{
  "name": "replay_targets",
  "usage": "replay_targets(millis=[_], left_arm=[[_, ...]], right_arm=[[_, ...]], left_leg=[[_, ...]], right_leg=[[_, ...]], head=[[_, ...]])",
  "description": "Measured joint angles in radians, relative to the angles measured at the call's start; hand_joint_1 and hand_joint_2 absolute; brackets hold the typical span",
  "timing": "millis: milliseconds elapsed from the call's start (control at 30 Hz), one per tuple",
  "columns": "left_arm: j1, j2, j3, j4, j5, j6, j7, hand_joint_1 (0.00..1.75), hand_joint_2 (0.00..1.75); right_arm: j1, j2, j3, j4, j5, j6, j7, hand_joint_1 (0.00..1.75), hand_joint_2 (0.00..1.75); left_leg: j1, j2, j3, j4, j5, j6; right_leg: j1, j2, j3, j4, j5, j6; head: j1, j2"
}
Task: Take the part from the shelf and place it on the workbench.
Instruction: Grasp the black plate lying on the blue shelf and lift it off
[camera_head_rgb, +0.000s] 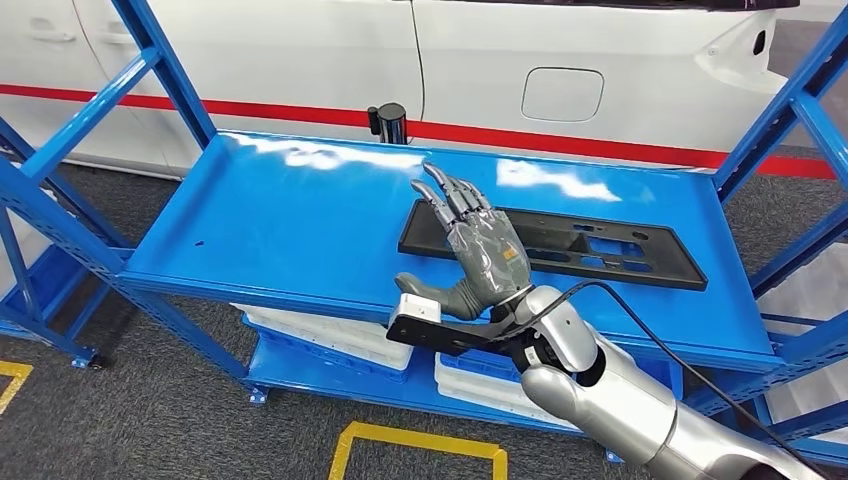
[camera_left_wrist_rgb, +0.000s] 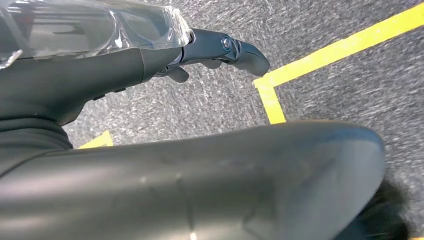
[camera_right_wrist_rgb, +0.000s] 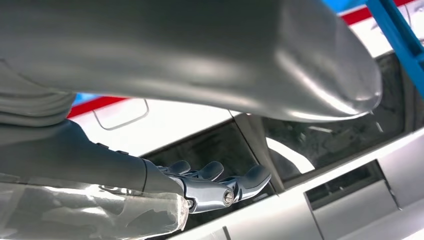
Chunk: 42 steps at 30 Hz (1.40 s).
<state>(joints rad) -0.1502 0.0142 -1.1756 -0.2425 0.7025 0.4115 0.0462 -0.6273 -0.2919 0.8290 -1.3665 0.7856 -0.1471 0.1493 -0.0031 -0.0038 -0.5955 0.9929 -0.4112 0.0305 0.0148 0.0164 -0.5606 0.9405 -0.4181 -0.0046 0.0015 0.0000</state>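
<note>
Over the shelf (camera_head_rgb: 300, 215), my right hand (camera_head_rgb: 480, 255) hovers above the black part (camera_head_rgb: 600, 248), fingers (camera_head_rgb: 455, 195) spread wide, holding nothing. I'm in the reach step, so next I'd lower and grip its near edge.

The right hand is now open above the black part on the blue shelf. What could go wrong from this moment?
1. The black part is long and flat, and the right hand hovers over its left end. Gripped there, it may tilt or slip.
2. The part lies flat on the blue shelf, so the fingers may find no edge and push it away.
3. The blue diagonal brace stands near the part's far end; lifting could strike it.
</note>
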Motion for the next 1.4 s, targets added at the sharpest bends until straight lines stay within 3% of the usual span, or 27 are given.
replay_targets(millis=[67, 133, 200, 300, 333, 367, 400, 500, 567, 633, 700, 733, 800, 867, 900, 1000, 1033, 1100, 1167, 1233, 1333, 1367, 1400], left_arm=[[0.003, 0.004, 0.004, 0.002, 0.000, -0.008, 0.015, 0.00, 0.00], [0.011, 0.007, 0.004, 0.003, -0.004, -0.016, 0.028, 0.00, 0.00], [0.014, 0.011, 0.005, 0.004, -0.013, -0.018, 0.031, 0.00, 0.00], [0.003, 0.014, 0.005, 0.004, -0.037, -0.014, 0.031, 0.00, 0.00], [-0.002, 0.014, 0.005, 0.004, -0.045, -0.011, 0.030, 0.00, 0.00], [-0.009, 0.013, 0.005, 0.004, -0.053, -0.007, 0.028, 0.00, 0.00], [-0.016, 0.013, 0.005, 0.004, -0.061, -0.004, 0.026, 0.00, 0.00], [-0.043, 0.010, 0.005, 0.004, -0.080, 0.003, 0.014, 0.00, 0.00], [-0.061, 0.006, 0.005, 0.004, -0.085, 0.005, 0.009, 0.00, 0.00], [-0.067, 0.002, 0.005, 0.004, -0.083, 0.006, 0.007, 0.00, 0.00], [-0.064, -0.004, 0.005, 0.004, -0.075, 0.006, 0.006, 0.00, 0.00], [-0.060, -0.005, 0.005, 0.004, -0.071, 0.006, 0.006, 0.00, 0.00], [-0.049, -0.007, 0.005, 0.004, -0.064, 0.008, 0.006, 0.00, 0.00], [-0.035, -0.008, 0.005, 0.004, -0.057, 0.010, 0.008, 0.00, 0.00], [-0.028, -0.008, 0.005, 0.004, -0.052, 0.011, 0.010, 0.00, 0.00], [-0.016, -0.009, 0.006, 0.004, -0.036, 0.016, 0.011, 0.00, 0.00], [-0.013, -0.010, 0.007, 0.004, -0.031, 0.018, 0.008, 0.00, 0.00], [-0.006, -0.015, 0.011, 0.004, -0.021, 0.020, 0.001, 0.00, 0.00], [0.001, -0.023, 0.016, 0.004, -0.011, 0.021, -0.008, 0.00, 0.00], [0.003, -0.034, 0.022, 0.004, -0.003, 0.022, -0.017, 0.00, 0.00], [0.005, -0.059, 0.028, 0.004, 0.002, 0.022, -0.025, 0.00, 0.00], [0.006, -0.067, 0.029, 0.004, 0.003, 0.022, -0.025, 0.00, 0.00], [0.007, -0.074, 0.030, 0.004, 0.004, 0.020, -0.026, 0.00, 0.00]], right_arm=[[-0.015, 0.021, 0.004, 0.017, 0.000, -0.007, -0.012, 0.00, 0.00], [-0.029, 0.046, 0.012, 0.035, -0.001, -0.017, -0.018, 0.00, 0.00], [-0.044, 0.065, 0.021, 0.050, -0.002, -0.024, -0.018, 0.00, 0.00], [-0.046, 0.072, 0.030, 0.066, -0.006, -0.029, -0.006, 0.00, 0.00], [-0.039, 0.070, 0.033, 0.068, -0.009, -0.030, 0.001, 0.00, 0.00], [-0.032, 0.066, 0.035, 0.068, -0.012, -0.031, 0.009, 0.00, 0.00], [-0.024, 0.059, 0.036, 0.065, -0.014, -0.032, 0.016, 0.00, 0.00], [-0.002, 0.029, 0.030, 0.044, -0.021, -0.033, 0.032, 0.00, 0.00], [0.016, 0.008, 0.021, 0.021, -0.020, -0.031, 0.040, 0.00, 0.00], [0.033, -0.014, 0.013, -0.004, -0.011, -0.020, 0.050, 0.00, 0.00], [0.048, -0.034, 0.005, -0.035, 0.004, -0.001, 0.061, 0.00, 0.00], [0.056, -0.043, 0.001, -0.050, 0.012, 0.009, 0.066, 0.00, 0.00], [0.073, -0.060, -0.004, -0.076, 0.025, 0.027, 0.077, 0.00, 0.00], [0.093, -0.078, -0.007, -0.097, 0.031, 0.037, 0.088, 0.00, 0.00], [0.103, -0.088, -0.010, -0.108, 0.033, 0.041, 0.093, 0.00, 0.00], [0.128, -0.127, -0.029, -0.142, 0.031, 0.049, 0.111, 0.00, 0.00], [0.136, -0.142, -0.037, -0.152, 0.030, 0.050, 0.115, 0.00, 0.00], [0.155, -0.172, -0.053, -0.170, 0.024, 0.052, 0.123, 0.00, 0.00], [0.179, -0.208, -0.073, -0.191, 0.015, 0.055, 0.134, 0.00, 0.87], [0.205, -0.251, -0.101, -0.211, 0.004, 0.059, 0.145, 0.00, 1.75], [0.249, -0.309, -0.142, -0.231, -0.014, 0.069, 0.158, 0.00, 1.75], [0.265, -0.328, -0.153, -0.237, -0.018, 0.074, 0.162, 0.00, 1.75], [0.279, -0.345, -0.164, -0.243, -0.020, 0.079, 0.165, 0.00, 1.75]], left_leg=[[-0.006, 0.002, 0.022, -0.055, 0.015, 0.009], [-0.003, 0.003, 0.027, -0.061, 0.018, 0.012], [0.005, 0.004, 0.039, -0.069, 0.022, 0.018], [0.011, 0.002, 0.049, -0.073, 0.020, 0.023], [0.012, 0.001, 0.051, -0.073, 0.019, 0.022], [0.015, 0.000, 0.052, -0.072, 0.017, 0.019], [0.018, -0.001, 0.055, -0.071, 0.014, 0.015], [0.026, -0.002, 0.065, -0.065, 0.000, -0.005], [0.025, -0.003, 0.065, -0.062, -0.007, -0.018], [0.029, -0.002, 0.066, -0.064, -0.011, -0.029], [0.034, -0.001, 0.053, -0.030, -0.038, -0.037], [0.035, 0.000, 0.031, 0.020, -0.068, -0.038], [0.031, 0.000, -0.040, 0.171, -0.138, -0.035], [0.024, -0.001, -0.090, 0.269, -0.163, -0.027], [0.020, -0.001, -0.088, 0.259, -0.147, -0.019], [-0.003, 0.000, 0.007, 0.049, -0.045, 0.014], [-0.009, 0.001, 0.032, -0.006, -0.025, 0.022], [-0.015, 0.004, 0.046, -0.039, -0.020, 0.027], [-0.012, 0.005, 0.051, -0.046, -0.014, 0.032], [-0.006, 0.005, 0.059, -0.055, -0.009, 0.039], [-0.004, 0.005, 0.062, -0.057, -0.008, 0.043], [-0.003, 0.005, 0.062, -0.057, -0.009, 0.043], [-0.002, 0.005, 0.063, -0.056, -0.010, 0.043]], right_leg=[[0.001, -0.001, 0.000, 0.001, -0.004, 0.005], [0.001, -0.002, -0.001, 0.002, -0.008, 0.012], [0.001, -0.002, -0.015, 0.041, -0.035, 0.022], [-0.013, -0.003, -0.111, 0.239, -0.120, 0.040], [-0.020, -0.003, -0.144, 0.294, -0.133, 0.046], [-0.026, -0.003, -0.159, 0.310, -0.126, 0.052], [-0.032, -0.003, -0.154, 0.285, -0.101, 0.058], [-0.046, -0.008, -0.059, 0.073, 0.003, 0.074], [-0.044, -0.006, -0.032, 0.013, 0.019, 0.069], [-0.038, -0.001, -0.034, 0.016, 0.017, 0.050], [-0.035, 0.000, -0.034, 0.015, 0.018, 0.033], [-0.035, 0.000, -0.033, 0.014, 0.018, 0.028], [-0.029, -0.001, -0.033, 0.014, 0.015, 0.021], [-0.018, -0.001, -0.032, 0.015, 0.013, 0.017], [-0.013, -0.001, -0.031, 0.015, 0.012, 0.016], [-0.002, 0.001, -0.023, 0.015, 0.008, 0.014], [0.000, 0.001, -0.022, 0.015, 0.007, 0.014], [0.002, 0.000, -0.023, 0.016, 0.006, 0.018], [0.001, 0.000, -0.023, 0.020, 0.001, 0.026], [0.000, -0.001, -0.043, 0.073, -0.036, 0.038], [-0.009, -0.002, -0.140, 0.277, -0.132, 0.054], [-0.013, -0.002, -0.161, 0.318, -0.141, 0.058], [-0.017, -0.002, -0.163, 0.318, -0.131, 0.062]], head=[[0.000, 0.000], [0.000, 0.000], [0.001, 0.000], [0.004, 0.000], [0.004, 0.000], [0.004, 0.000], [0.004, 0.000], [0.005, 0.000], [0.005, 0.000], [0.004, 0.000], [0.004, 0.000], [0.003, 0.000], [0.002, 0.000], [0.001, 0.000], [0.001, 0.000], [0.000, 0.000], [0.001, 0.000], [0.001, 0.000], [0.001, 0.000], [0.003, 0.000], [0.006, 0.000], [0.006, 0.000], [0.006, 0.000]])
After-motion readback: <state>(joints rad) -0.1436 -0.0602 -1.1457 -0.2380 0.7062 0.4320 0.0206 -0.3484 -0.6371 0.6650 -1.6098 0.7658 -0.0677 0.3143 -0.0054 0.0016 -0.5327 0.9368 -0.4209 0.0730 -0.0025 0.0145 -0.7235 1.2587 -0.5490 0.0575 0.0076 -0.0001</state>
